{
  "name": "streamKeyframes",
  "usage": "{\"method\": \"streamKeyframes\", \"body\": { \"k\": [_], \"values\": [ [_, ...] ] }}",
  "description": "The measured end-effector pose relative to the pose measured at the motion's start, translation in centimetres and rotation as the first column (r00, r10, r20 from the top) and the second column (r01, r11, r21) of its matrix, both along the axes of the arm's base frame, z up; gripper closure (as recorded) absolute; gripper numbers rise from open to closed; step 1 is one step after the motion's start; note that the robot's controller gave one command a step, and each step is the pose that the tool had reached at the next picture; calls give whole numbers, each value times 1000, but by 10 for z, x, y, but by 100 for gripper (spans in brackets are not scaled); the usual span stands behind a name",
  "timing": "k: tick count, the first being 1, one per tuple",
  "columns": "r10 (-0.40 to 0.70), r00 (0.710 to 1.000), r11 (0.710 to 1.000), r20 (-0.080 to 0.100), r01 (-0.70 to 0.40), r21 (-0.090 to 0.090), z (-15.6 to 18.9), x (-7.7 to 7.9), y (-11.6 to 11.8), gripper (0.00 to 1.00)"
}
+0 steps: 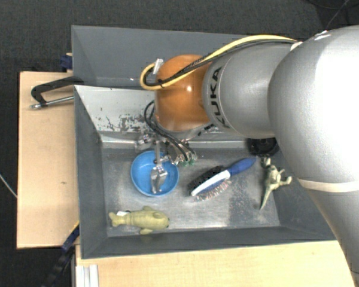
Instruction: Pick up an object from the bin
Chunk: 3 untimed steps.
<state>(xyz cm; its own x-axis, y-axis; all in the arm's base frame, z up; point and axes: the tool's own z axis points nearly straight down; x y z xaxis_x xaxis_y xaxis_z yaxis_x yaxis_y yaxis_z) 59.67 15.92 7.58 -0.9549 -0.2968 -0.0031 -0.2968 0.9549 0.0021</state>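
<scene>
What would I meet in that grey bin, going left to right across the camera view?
yellowish toy fish → blue bowl → brush with a blue handle → small pale toy figure

floor [24,23]: dark carpet showing top and left | cables [332,6]: black, trailing top right | wire [1,178]: thin, crossing left edge

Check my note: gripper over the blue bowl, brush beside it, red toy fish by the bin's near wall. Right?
Not quite: the camera view shows the toy fish is yellowish-green, not red. The gripper is over the blue bowl, brush beside it, fish by the bin's near wall.
</scene>
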Motion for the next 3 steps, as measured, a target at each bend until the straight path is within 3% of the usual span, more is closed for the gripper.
{"method": "streamKeyframes", "body": {
  "k": [1,2,3],
  "values": [
    [-2,1000,1000,3,2,1,1,1,1,0],
    [-1,1000,1000,2,1,-1,3,2,0,100],
    [-2,1000,1000,13,2,2,107,5,2,100]
  ]
}}
